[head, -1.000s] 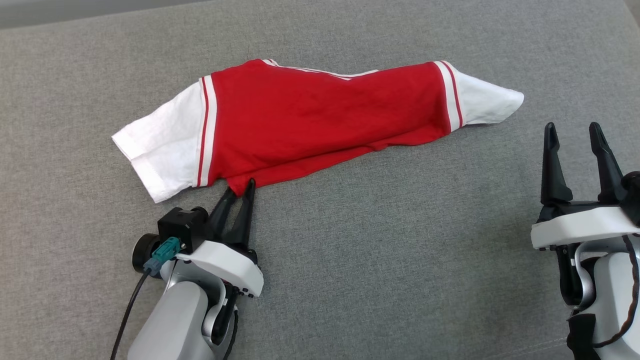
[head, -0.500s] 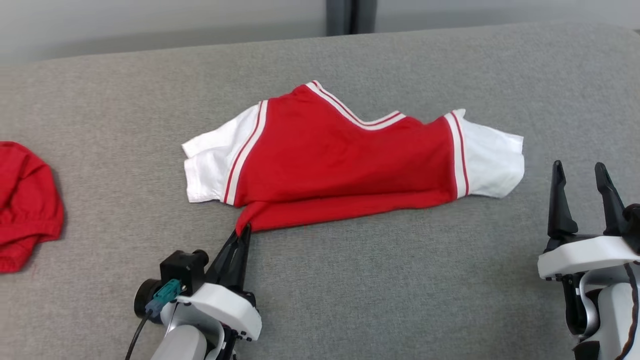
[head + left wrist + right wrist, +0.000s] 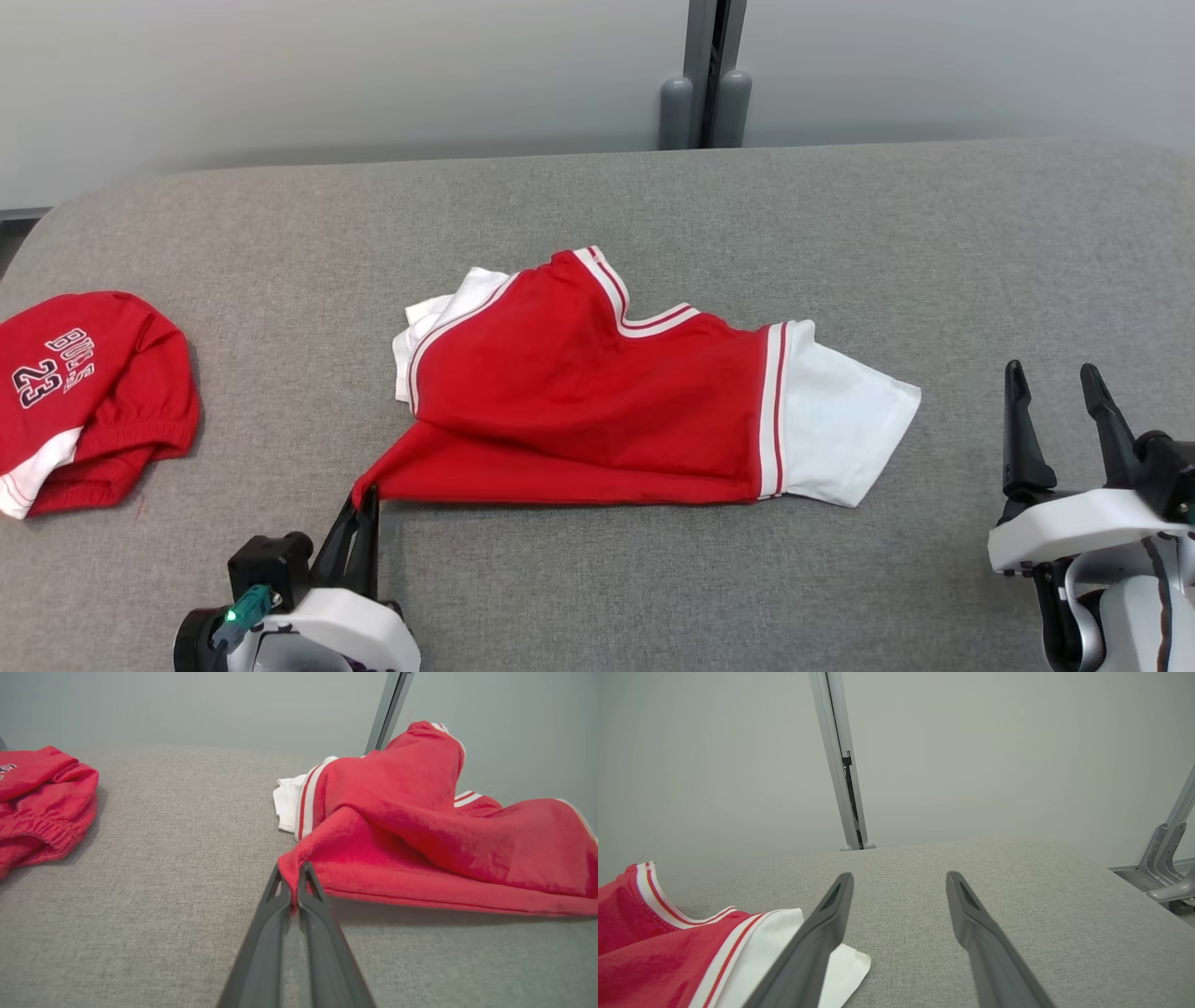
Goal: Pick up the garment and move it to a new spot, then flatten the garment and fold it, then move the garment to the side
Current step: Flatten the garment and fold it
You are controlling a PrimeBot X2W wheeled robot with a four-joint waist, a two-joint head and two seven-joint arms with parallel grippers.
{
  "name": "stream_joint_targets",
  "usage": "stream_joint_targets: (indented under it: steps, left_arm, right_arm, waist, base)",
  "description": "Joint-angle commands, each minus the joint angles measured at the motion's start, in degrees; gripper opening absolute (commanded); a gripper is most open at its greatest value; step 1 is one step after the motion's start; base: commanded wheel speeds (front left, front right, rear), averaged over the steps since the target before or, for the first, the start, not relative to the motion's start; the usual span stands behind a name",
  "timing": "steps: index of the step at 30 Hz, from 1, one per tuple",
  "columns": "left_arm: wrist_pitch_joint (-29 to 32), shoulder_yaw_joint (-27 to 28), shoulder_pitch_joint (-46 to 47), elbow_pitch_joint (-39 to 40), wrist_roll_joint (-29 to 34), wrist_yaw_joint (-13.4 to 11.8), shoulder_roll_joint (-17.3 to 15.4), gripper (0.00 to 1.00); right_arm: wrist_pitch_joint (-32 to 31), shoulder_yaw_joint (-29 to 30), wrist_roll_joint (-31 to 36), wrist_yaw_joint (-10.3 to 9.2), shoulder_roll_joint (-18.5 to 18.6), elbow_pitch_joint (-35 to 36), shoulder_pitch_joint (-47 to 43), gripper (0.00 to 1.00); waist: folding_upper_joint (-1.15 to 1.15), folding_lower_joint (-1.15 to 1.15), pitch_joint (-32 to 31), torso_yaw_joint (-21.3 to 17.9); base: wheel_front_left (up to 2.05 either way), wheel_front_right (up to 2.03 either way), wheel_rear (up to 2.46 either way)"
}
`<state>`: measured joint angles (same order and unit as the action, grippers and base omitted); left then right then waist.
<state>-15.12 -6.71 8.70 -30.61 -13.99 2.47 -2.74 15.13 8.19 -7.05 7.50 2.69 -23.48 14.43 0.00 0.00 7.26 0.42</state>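
Observation:
A red shirt with white sleeves (image 3: 597,392) lies rumpled on the grey surface, its left sleeve bunched underneath and its right sleeve spread flat. My left gripper (image 3: 362,499) is shut on the shirt's lower left corner, pinching the red hem (image 3: 293,882) between its fingertips. The shirt's body (image 3: 420,826) rises in a fold beyond that corner. My right gripper (image 3: 1053,392) stands open off the shirt's right sleeve (image 3: 775,947), holding nothing.
A second red garment with "23" printed on it (image 3: 89,392) lies crumpled at the far left (image 3: 37,798). A pale wall with a grey post (image 3: 705,75) stands behind the surface. Metal brackets (image 3: 1169,858) sit past the surface's right edge.
The camera has tilted up, bringing the wall and second garment into view. My left gripper has dragged the shirt's corner toward the near left, bunching the left sleeve; the right gripper stayed open.

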Motion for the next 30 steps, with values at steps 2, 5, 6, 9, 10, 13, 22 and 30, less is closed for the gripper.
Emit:
stream_joint_targets:
  steps: [2, 5, 6, 9, 10, 13, 22, 30]
  left_arm:
    - [-0.05, 0.79, -1.08, -0.6, 0.5, -0.2, -0.28, 0.0]
    - [-0.05, 1.23, -2.51, -1.04, -0.09, -0.78, -0.29, 0.0]
    - [-0.05, 1.43, -2.84, -0.76, -0.09, -1.26, -0.31, 0.21]
    - [-0.05, 1.32, -3.85, 0.03, 0.69, -2.41, -0.3, 1.0]
    - [-0.05, 1.17, -4.01, 0.38, 1.03, -2.74, -0.28, 1.0]
    - [-0.05, 1.52, -4.46, 1.85, 2.23, -4.24, -0.28, 1.0]
    - [-0.05, 1.93, -5.92, 3.77, 4.59, -5.71, -0.28, 1.0]
    - [-0.05, 1.34, -6.69, 3.34, 3.94, -5.83, -0.27, 1.0]
  right_arm:
    - [0.02, -0.37, -0.51, -0.01, 0.4, -0.1, -1.14, 1.0]
    - [0.02, -1.16, -0.72, -0.01, 0.39, 0.22, -2.29, 1.0]
    - [0.02, -1.44, -0.82, -0.01, 0.39, 0.49, -2.62, 1.0]
    - [0.02, -2.38, -0.39, -0.01, 0.39, 1.77, -3.74, 1.0]
    - [0.02, -2.74, -0.03, -0.01, 0.37, 2.02, -4.07, 1.0]
    - [0.02, -3.6, 0.54, -0.01, 0.39, 2.81, -4.84, 1.0]
    - [0.02, -6.02, 2.93, -0.01, 0.37, 2.9, -6.95, 1.0]
    - [0.02, -6.29, 2.6, -0.01, 0.39, 1.8, -7.74, 1.0]
  waist:
    - [0.0, 0.0, -0.96, -0.65]
    - [0.0, 0.0, -1.92, -1.1]
    - [0.0, 0.0, -2.18, -1.17]
    - [0.0, 0.0, -2.93, -1.31]
    - [0.0, 0.0, -3.16, -1.34]
    - [0.0, 0.0, -3.8, -1.46]
    - [0.0, 0.0, -6.05, -1.51]
    - [0.0, 0.0, -6.57, -0.91]
  base:
    - [0.0, 0.0, 0.0]
    - [0.0, 0.0, 0.0]
    - [0.0, 0.0, 0.0]
    - [0.0, 0.0, 0.0]
    - [0.0, 0.0, 0.0]
    - [0.0, 0.0, 0.0]
    - [0.0, 0.0, 0.0]
    - [0.0, 0.0, 0.0]
